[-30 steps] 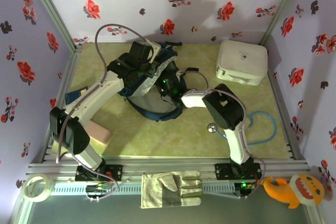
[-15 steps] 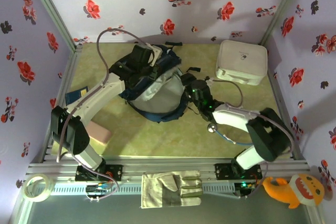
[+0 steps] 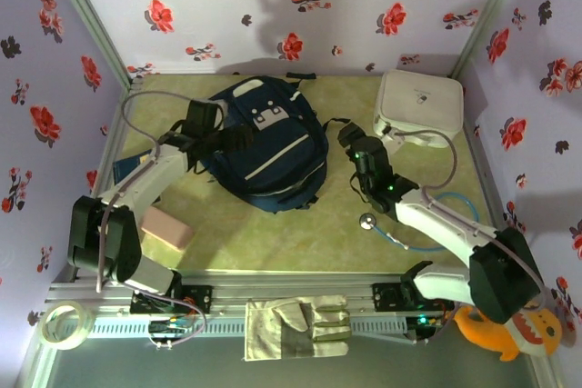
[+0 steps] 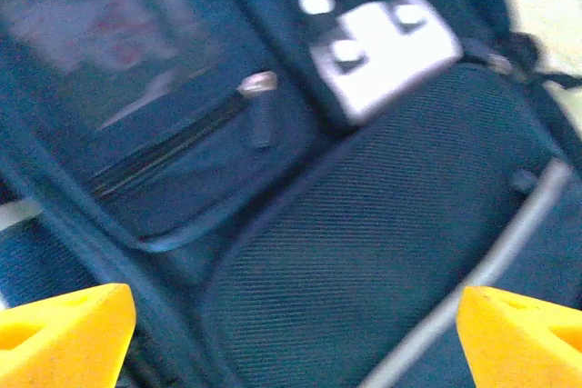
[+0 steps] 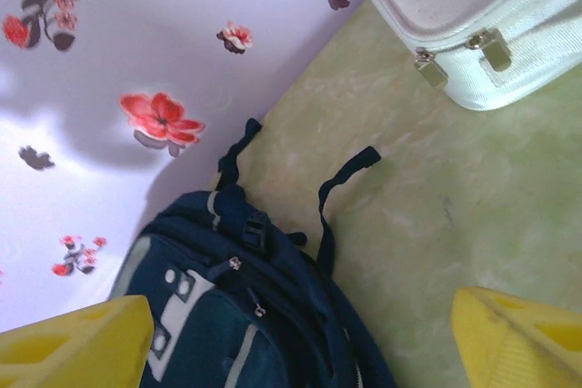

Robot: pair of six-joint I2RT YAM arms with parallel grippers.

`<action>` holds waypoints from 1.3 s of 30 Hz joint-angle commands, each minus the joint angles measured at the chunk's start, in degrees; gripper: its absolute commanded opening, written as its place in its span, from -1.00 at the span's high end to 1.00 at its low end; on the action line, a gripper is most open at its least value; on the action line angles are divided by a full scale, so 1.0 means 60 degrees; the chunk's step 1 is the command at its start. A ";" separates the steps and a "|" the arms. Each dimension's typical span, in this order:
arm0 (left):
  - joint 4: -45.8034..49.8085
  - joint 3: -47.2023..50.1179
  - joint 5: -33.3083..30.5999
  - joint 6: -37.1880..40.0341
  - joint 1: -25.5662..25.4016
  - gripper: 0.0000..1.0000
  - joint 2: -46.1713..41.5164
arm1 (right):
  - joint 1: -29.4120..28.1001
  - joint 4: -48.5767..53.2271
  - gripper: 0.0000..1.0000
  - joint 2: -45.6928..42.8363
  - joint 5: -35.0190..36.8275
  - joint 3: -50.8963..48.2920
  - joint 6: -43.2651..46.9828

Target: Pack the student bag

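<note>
The student bag [image 3: 268, 147] is lying flat on the green table [image 3: 273, 243], front side up, its top pointing toward the flowered back wall [image 3: 300, 6] and its dark straps trailing off its upper right side.

The left gripper [image 3: 225, 140] is reaching in over the bag's left edge. In the left wrist view its yellow fingertips [image 4: 64, 324] are standing wide apart at the two lower corners, clasping nothing. Under them, blurred, are lying the bag's white buckle patch [image 4: 382, 47], a zip pull [image 4: 259, 88] and a grey panel [image 4: 109, 34]. Whether the fingers are touching the fabric cannot be told.

The right gripper [image 3: 350, 141] is hovering just right of the bag, apart from it, with its jaws spread and holding nothing. Its wrist camera is looking across the bag's top toward the wall.

A white zip case [image 3: 418, 106] is sitting well to the right of the bag, in the far right corner. A stethoscope [image 3: 367, 220] with blue tubing is lying to the bag's lower right, and a pink block [image 3: 168, 227] is lying to its lower left. Nearer than the bag, along the front rail, a tape roll [image 3: 47, 332], a work glove [image 3: 300, 326] and an orange plush shark [image 3: 514, 326] are resting.
</note>
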State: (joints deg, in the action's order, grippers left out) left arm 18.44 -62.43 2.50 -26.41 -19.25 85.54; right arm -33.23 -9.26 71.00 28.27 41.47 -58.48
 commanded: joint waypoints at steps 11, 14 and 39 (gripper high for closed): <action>-0.1183 -0.0740 0.0220 -0.1062 0.0980 -0.81 0.2507 | 0.0119 0.0299 -0.72 0.1992 -0.2339 0.1203 0.1092; -0.1134 -0.1367 0.0960 -0.0945 0.0879 -0.78 0.3265 | 0.0118 0.0311 -0.71 0.1982 -0.2312 0.1133 0.1032; -0.0534 0.0152 -0.1131 -0.0885 0.2339 -0.99 0.0603 | 0.0324 0.0322 -0.81 0.1392 -0.2468 0.0665 0.1294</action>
State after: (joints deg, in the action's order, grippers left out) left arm 15.70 -66.00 1.85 -29.76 -8.45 92.40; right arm -31.59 -6.07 79.42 14.39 45.74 -52.38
